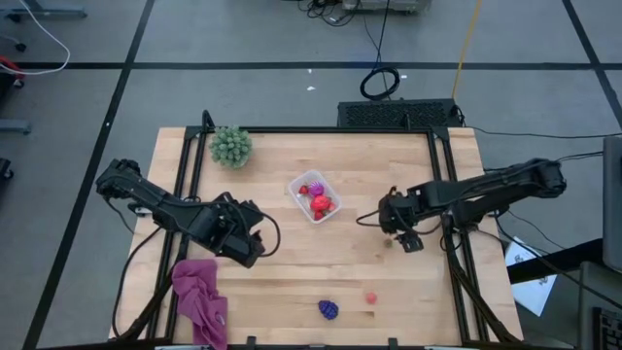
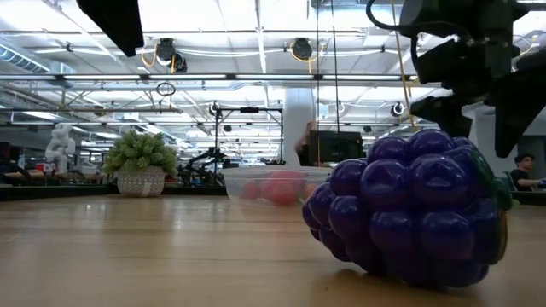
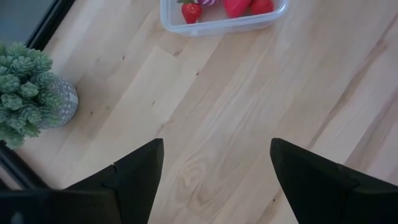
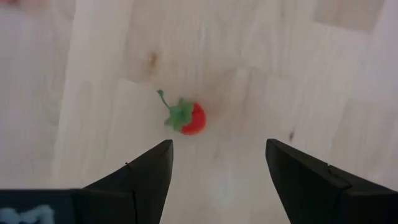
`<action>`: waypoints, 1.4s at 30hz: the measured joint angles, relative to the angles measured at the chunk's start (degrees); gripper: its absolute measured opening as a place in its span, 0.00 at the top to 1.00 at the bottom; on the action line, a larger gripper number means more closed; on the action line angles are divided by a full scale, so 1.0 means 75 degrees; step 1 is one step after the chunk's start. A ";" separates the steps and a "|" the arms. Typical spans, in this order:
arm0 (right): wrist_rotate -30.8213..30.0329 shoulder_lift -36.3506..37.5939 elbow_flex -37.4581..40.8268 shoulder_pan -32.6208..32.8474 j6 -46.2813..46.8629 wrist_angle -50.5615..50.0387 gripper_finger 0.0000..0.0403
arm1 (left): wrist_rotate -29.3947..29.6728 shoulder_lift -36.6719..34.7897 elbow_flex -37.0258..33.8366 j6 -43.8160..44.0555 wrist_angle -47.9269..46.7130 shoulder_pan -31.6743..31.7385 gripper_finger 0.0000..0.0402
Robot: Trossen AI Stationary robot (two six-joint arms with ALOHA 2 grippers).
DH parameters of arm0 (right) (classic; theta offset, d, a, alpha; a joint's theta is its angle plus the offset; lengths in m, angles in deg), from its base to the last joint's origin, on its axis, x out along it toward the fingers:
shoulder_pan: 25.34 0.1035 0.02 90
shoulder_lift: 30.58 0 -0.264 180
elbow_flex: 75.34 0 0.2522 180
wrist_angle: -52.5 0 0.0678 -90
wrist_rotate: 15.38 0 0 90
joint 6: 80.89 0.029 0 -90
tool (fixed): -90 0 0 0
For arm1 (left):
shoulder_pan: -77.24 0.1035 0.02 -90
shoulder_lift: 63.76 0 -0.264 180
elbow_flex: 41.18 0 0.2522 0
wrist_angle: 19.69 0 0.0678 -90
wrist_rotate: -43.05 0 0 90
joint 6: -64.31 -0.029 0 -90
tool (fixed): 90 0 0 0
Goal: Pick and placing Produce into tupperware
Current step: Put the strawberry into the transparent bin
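The small red toy fruit with a green stem point(image 4: 186, 116) lies on the pale wooden worktop point(image 1: 292, 262), ahead of the right gripper point(image 4: 217, 165), whose jaws stand spread and empty. We judge it best to centre them over the body, not the stem. Its long axis runs stem-to-tip, the stem pointing away from the jaws. The clear plastic tupperware point(image 1: 315, 196) sits mid-worktop; the left gripper point(image 3: 214, 177) waits, jaws spread.
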 joint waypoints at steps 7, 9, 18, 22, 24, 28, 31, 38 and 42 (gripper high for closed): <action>0.0008 -0.0741 0.0000 0.0000 -0.0802 0.0424 0.38 | -0.0010 0.0000 0.0000 -0.0003 0.0196 0.0078 0.26; 0.0011 -0.0931 0.0000 0.0000 -0.0802 0.0428 0.38 | -0.0056 0.0000 0.0000 0.0000 0.0196 0.0081 0.26; 0.0043 -0.1210 0.0000 0.0293 -0.0788 0.0543 0.38 | -0.0073 0.0000 0.0000 -0.0079 0.0190 0.0081 0.26; 0.0046 -0.1216 0.0000 0.0540 -0.0732 0.0610 0.38 | -0.0073 0.0000 0.0000 -0.0073 0.0193 0.0082 0.26; 0.0046 -0.1211 0.0014 0.0645 -0.0729 0.0633 0.38 | -0.0073 0.0000 0.0000 -0.0073 0.0193 0.0083 0.26; 0.0046 -0.1213 0.0219 0.0762 -0.0697 0.0919 0.38 | -0.0073 0.0003 0.0000 -0.0070 0.0202 0.0081 0.26; 0.0046 -0.1213 0.0415 0.0801 -0.0694 0.1091 0.38 | -0.0073 0.0002 0.0000 -0.0067 0.0209 0.0084 0.26; 0.0040 -0.1213 0.0614 0.0801 -0.0697 0.1538 0.38 | -0.0073 0.0001 0.0001 -0.0006 0.0212 0.0084 0.26; 0.0028 -0.1213 0.0757 0.0801 -0.0712 0.1829 0.38 | -0.0073 0.0001 0.0001 0.0011 0.0213 0.0084 0.26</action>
